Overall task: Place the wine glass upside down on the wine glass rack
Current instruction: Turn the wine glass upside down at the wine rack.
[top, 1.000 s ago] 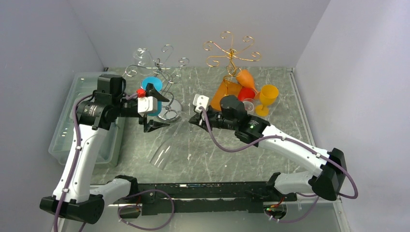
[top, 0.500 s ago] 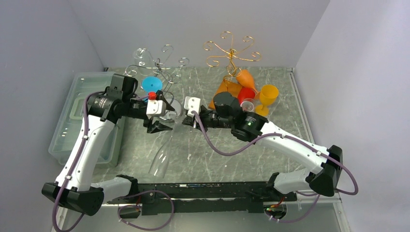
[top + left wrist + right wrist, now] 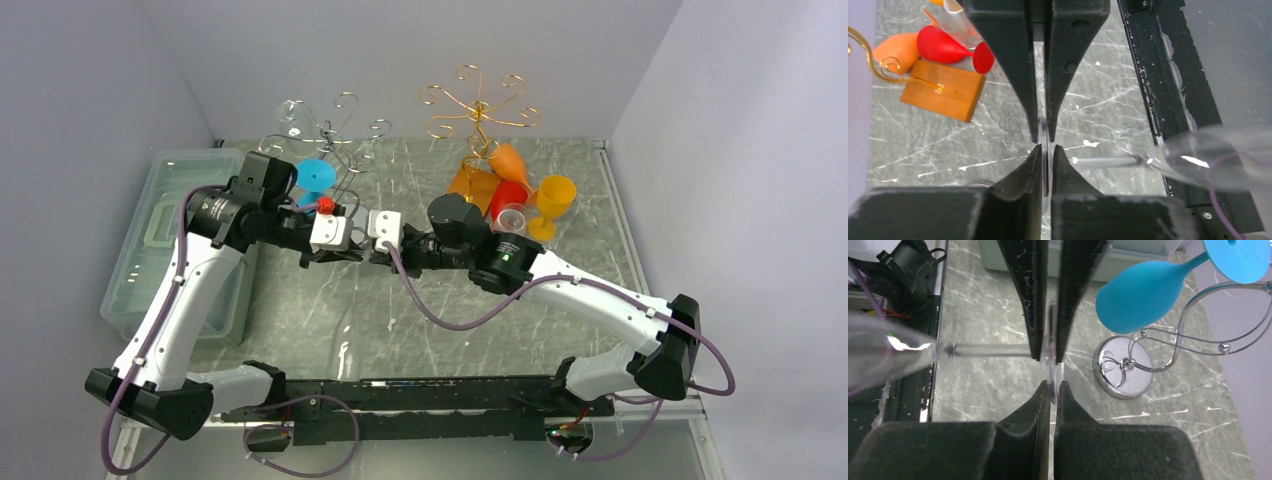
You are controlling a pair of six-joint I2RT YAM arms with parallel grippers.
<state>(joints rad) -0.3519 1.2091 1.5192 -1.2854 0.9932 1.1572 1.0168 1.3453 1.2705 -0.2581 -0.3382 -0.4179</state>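
Note:
A clear wine glass [image 3: 1198, 159] hangs on its side above the table, its stem [image 3: 988, 350] level. Both grippers meet at its round foot [image 3: 1044, 142], tip to tip. My left gripper [image 3: 1046, 150] is shut on the foot's edge from one side, and my right gripper [image 3: 1053, 386] is shut on it from the other. From above the pair sits mid-table, left gripper [image 3: 355, 256] and right gripper [image 3: 372, 258]; the glass hardly shows there. The silver wine glass rack [image 3: 335, 135] stands just behind, with a blue glass [image 3: 315, 178] hanging upside down on it.
A gold rack [image 3: 480, 105] on a wooden block [image 3: 943, 90] stands at the back right, with red [image 3: 510, 193], orange [image 3: 508, 160] and yellow [image 3: 555, 200] glasses around it. A clear plastic bin [image 3: 150, 250] lies at the left. The silver rack's round base [image 3: 1122, 367] is close beside the grippers.
My left gripper has moved right to the glass and shut on its foot. The right arm has carried the glass leftward to meet it.

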